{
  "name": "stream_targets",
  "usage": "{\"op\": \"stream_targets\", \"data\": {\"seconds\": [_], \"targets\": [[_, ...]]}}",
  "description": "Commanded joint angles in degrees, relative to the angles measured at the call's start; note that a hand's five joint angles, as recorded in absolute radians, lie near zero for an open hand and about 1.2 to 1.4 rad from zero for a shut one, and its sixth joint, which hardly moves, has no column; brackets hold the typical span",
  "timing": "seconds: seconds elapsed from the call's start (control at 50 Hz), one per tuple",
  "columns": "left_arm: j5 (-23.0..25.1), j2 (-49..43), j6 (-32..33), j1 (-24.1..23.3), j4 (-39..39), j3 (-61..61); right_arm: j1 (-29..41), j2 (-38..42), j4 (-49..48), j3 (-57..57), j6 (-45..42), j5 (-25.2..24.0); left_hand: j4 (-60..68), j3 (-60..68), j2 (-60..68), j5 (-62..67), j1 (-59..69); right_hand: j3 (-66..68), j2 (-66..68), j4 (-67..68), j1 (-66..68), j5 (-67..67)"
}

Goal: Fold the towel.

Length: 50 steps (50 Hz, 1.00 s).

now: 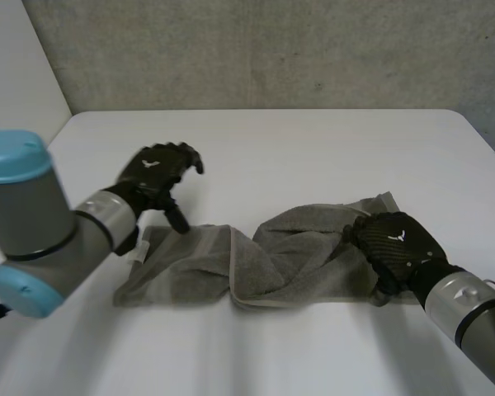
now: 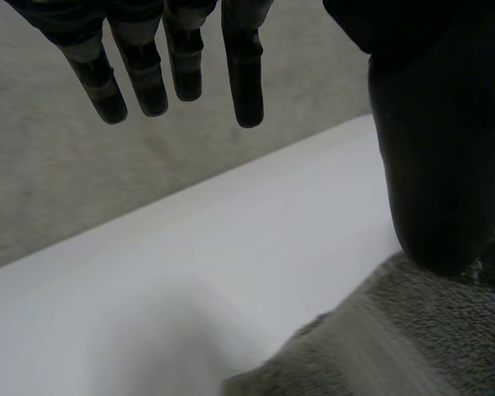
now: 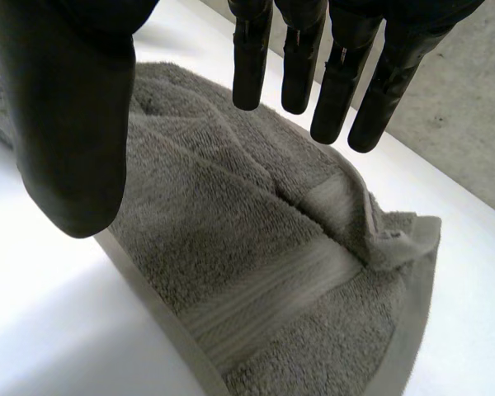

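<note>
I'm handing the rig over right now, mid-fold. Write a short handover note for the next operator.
Left robot hand: open, fingers straight, thumb at the left end of the grey terry-cloth towel, holding nothing.
Right robot hand: open, over the towel's right end, no grip.
Towel: bunched into a long crumpled strip across the white table.
Done: no neat fold visible.
To do: probably grasp the ends, flatten the towel, then fold it.
</note>
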Motion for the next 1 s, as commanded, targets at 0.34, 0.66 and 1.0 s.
{"op": "stream_targets", "data": {"seconds": [0.34, 0.66, 1.0], "targets": [[3.3, -17.1, 4.5, -7.1, -3.7, 12.1, -0.6, 1.6, -5.8, 3.3, -7.2, 0.8, 6.4, 6.9, 7.0, 8.4, 6.8, -2.3, -3.6, -2.0, -2.4, 0.1], [3.0, -15.1, 4.7, -7.6, -13.9, 11.0, -2.5, 5.8, -5.6, 3.6, -7.4, -0.4, 39.4, 39.8, 39.9, 41.3, 39.7, -5.1, -6.5, -4.8, -5.2, -2.7], [-4.9, -11.9, 3.9, -2.0, -13.7, 11.2, -2.5, 9.3, -7.3, 3.3, -7.6, 0.0, 47.0, 47.4, 47.5, 48.9, 47.3, -12.5, -13.9, -12.2, -12.7, -10.1]]}}
